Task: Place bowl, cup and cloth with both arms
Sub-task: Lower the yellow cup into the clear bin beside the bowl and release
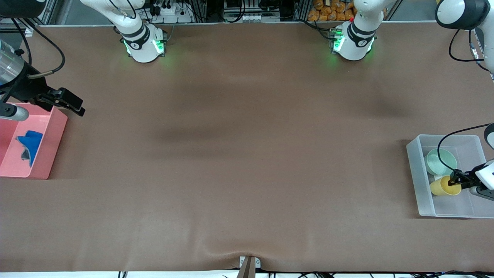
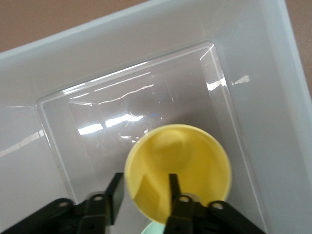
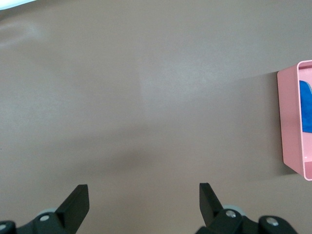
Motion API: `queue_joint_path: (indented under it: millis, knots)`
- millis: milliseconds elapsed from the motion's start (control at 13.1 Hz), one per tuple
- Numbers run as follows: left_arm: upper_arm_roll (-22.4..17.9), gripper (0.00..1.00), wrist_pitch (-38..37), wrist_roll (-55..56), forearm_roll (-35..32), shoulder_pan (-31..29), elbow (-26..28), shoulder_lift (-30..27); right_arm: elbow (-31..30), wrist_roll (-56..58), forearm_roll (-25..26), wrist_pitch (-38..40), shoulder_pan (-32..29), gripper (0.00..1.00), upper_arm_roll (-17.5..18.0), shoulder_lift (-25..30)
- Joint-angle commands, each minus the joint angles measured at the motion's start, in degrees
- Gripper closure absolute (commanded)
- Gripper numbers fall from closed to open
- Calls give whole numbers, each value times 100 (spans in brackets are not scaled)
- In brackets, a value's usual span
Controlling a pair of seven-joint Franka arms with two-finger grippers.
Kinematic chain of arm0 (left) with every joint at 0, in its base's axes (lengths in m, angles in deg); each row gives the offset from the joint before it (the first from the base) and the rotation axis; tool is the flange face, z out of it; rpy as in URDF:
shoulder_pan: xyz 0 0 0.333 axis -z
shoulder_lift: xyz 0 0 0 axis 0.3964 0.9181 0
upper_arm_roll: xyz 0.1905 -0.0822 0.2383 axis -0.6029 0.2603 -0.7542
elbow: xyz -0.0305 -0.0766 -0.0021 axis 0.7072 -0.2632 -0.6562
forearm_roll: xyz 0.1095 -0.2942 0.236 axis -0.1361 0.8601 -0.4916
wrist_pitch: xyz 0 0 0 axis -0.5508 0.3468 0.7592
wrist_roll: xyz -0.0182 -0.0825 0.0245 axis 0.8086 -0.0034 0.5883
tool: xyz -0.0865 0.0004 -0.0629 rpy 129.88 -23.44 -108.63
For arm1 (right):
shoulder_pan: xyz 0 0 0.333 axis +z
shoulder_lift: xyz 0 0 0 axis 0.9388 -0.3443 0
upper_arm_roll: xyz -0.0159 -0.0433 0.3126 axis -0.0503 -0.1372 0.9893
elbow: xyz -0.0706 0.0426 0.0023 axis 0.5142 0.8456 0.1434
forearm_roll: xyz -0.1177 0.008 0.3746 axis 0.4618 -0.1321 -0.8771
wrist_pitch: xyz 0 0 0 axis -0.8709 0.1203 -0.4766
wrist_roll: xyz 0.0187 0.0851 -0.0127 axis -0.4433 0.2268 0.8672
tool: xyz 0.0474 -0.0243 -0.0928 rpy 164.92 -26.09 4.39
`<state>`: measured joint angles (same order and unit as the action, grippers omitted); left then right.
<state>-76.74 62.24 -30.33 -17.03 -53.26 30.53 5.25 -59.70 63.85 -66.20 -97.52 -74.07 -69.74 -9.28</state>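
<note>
Your left gripper [image 2: 144,192] straddles the yellow cup's [image 2: 178,170] rim, one finger inside, one outside, jaws parted around the wall. Cup sits in the clear plastic bin [image 1: 418,173], touching the mint-green bowl [image 1: 440,161]. Your right gripper [image 1: 73,105] hangs wide open, holding nothing, high over bare table beside the pink bin; blue cloth [image 1: 31,143] lies inside.
</note>
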Motion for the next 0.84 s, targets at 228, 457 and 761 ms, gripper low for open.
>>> queue_joint_path:
  millis: [228, 457, 761]
  knots:
    - [143, 0, -679, -114, 51, 29, -87, -690, 181, -11, 94, 108, 52, 0, -16, -88]
    - [451, 0, -1363, 455, 25, 99, -69, -1419, 172, -3, 94, 108, 35, 0, -16, -88]
    - [1021, 0, -2489, 1940, -19, 196, -34, -2246, 172, -3, 94, 108, 26, 0, -16, -88]
